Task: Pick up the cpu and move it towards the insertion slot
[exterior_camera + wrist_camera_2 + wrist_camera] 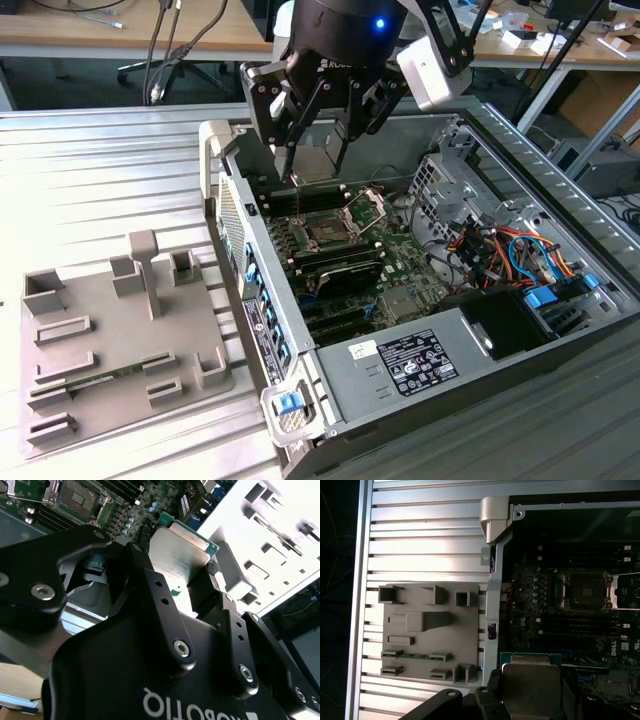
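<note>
Over on the exterior view's left, the grey tray (120,340) sits on the slatted surface (100,170), well apart from the action. Moving right, the gripper (316,172) hangs above the open computer case (250,270), fingers (211,570) pinched on opposite edges of the cpu (182,555). The danger, I'd say, is that an edge-only hold could let it tilt or slip. A crooked arrival would snag the frame of the insertion slot (330,235), below and slightly right. The chip is flat and square, with a dull silvery lid and a green rim.
</note>
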Motion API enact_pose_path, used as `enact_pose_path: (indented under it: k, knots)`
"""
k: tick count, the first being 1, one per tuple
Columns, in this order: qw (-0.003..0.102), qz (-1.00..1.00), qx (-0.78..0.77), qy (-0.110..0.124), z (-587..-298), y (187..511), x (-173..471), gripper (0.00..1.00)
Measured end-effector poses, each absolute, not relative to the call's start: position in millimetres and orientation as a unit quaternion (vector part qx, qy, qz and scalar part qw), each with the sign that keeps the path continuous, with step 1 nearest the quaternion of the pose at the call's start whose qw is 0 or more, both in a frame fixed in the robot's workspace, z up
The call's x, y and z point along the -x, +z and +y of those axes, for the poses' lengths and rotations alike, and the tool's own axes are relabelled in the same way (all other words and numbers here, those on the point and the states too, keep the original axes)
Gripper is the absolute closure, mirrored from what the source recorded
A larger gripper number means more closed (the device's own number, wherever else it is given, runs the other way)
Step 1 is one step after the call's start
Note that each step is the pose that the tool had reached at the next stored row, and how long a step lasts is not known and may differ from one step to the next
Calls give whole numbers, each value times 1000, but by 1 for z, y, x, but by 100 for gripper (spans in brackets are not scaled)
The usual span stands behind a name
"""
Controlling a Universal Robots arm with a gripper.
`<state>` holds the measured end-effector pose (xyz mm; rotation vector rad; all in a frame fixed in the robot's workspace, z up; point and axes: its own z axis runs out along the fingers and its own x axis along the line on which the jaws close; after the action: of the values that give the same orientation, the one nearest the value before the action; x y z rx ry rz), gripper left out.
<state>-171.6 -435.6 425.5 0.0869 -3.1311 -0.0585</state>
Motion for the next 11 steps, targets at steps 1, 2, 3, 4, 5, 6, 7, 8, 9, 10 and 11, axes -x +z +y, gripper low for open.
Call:
enact_pose_path:
  k: [1, 2, 3, 4, 5, 6, 7, 8, 9, 10, 11]
  knots:
    - [4, -999, -28, -19, -436, 425, 171, 45]
    - [4, -999, -28, -19, -436, 425, 170, 45]
    - [4, -999, -28, -19, -435, 425, 168, 45]
    - [4, -999, -28, -19, -435, 425, 167, 45]
    - [4, -999, -28, -19, -435, 425, 165, 45]
    - [4, -999, -28, -19, -435, 425, 164, 45]
    - [4, -999, -28, -19, -435, 425, 163, 45]
    - [4, -999, -28, -19, -435, 425, 163, 45]
    - [4, -999, -28, -19, -435, 425, 162, 45]
    - [4, -999, -28, -19, -435, 425, 160, 45]
    - [4, -999, -28, -19, -435, 425, 159, 45]
